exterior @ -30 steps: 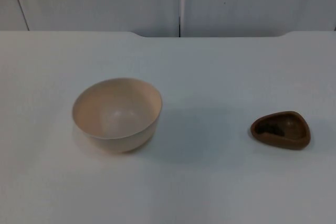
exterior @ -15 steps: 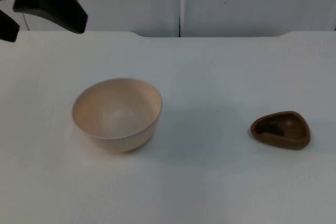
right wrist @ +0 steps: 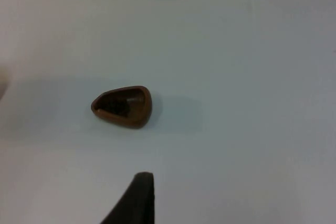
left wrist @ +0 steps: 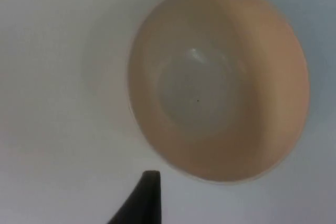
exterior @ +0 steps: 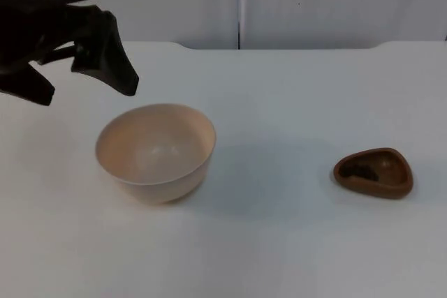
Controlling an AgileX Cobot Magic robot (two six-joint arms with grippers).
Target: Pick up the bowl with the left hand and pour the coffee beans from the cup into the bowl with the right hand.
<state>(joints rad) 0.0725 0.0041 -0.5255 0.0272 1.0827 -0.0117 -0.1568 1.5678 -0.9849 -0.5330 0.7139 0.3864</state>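
Left gripper (exterior: 80,88): black two-finger gripper at the far left of the table, fingers spread wide apart, holding nothing, above and just beyond the bowl's far-left rim.
Bowl (exterior: 156,151): round, pale beige, smooth-walled bowl, upright on the white table top (exterior: 279,242), left of centre; its inside (left wrist: 218,80) is bare, with no writing or label.
Cup (exterior: 374,172): small, brown, rounded-triangular cup, upright at the right, well apart from the bowl; no brand legible.
Coffee beans (exterior: 361,169): dark patch in the cup's left part (right wrist: 116,106).
Right gripper: black fingertip (right wrist: 137,198) above the table nearer than the cup; opening cannot be told.
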